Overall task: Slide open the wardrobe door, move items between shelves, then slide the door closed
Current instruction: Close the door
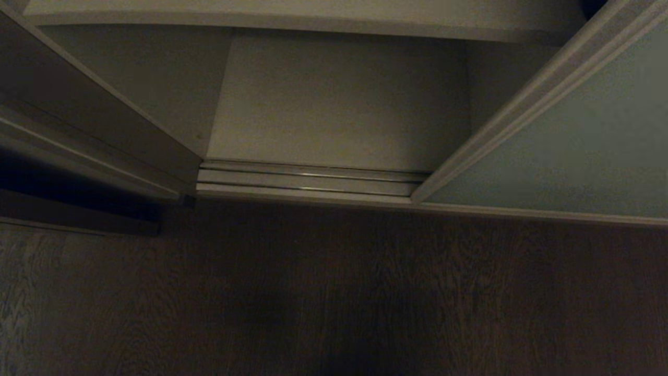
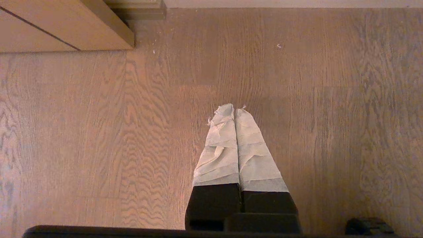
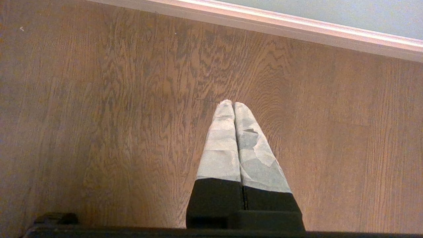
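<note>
From the head camera I look down into the foot of the wardrobe: the sliding wardrobe door, a pale grey-green panel with a slim light frame, stands on my right and leaves the middle of the wardrobe uncovered. Its framed edge runs down to the floor rail, whose parallel metal tracks lie bare across the opening. Behind the rail I see the white bottom board of the inside with nothing on it that I can make out, white side walls to either side, and the front edge of the next shelf crossing the top of the view. I cannot find any soft toy in any of my three views. On the left a wooden cabinet side slants down toward the dark wood-grain floor, which fills the lower half of the head view; neither arm shows there. In the left wrist view the left gripper hangs above that floor, its two tape-wrapped fingers pressed together along their whole length with nothing between them, and a corner of light wooden furniture sits well ahead of the tips. In the right wrist view the right gripper is likewise over bare floor, its taped fingers pressed tight against each other and empty, with the door's bottom frame strip and a slice of its grey-green panel beyond the tips.
</note>
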Robot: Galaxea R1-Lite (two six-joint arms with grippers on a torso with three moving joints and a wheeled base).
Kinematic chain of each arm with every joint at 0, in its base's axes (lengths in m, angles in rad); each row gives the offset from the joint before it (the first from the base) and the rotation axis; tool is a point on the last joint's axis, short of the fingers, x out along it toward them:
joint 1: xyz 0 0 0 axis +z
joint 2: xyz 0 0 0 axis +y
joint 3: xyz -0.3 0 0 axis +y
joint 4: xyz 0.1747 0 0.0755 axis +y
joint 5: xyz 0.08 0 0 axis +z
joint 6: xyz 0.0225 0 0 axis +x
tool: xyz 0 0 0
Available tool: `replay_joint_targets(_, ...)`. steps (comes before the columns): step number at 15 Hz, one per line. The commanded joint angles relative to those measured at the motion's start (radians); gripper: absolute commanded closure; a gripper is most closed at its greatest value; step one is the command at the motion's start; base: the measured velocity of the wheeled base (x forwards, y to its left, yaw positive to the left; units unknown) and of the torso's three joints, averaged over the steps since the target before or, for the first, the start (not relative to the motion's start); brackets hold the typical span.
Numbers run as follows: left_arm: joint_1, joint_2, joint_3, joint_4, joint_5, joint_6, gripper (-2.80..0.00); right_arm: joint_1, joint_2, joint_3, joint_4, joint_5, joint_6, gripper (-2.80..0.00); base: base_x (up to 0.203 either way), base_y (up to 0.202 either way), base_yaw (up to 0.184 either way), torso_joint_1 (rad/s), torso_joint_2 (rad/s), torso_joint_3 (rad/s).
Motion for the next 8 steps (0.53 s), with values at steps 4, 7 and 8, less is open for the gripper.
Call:
replay_joint_targets(4,0.0,0.001,0.0,0.0,0.0,0.0,0.0,0.002,0.001,0.0,-0.001,0.03,-0.1,0.0,0.0,0.0,0.0,0.0,0.0,0.0)
replay_joint_targets(7,0.0,0.001,0.0,0.0,-0.001,0.003,0.0,0.002,0.001,0.0,0.001,0.033,-0.095,0.0,0.0,0.0,0.0,0.0,0.0,0.0)
replay_joint_targets(8,0.0,0.001,0.0,0.002,-0.003,0.008,0.0,0.002,0.001,0.0,-0.001,0.032,-0.097,0.0,0.0,0.0,0.0,0.0,0.0,0.0)
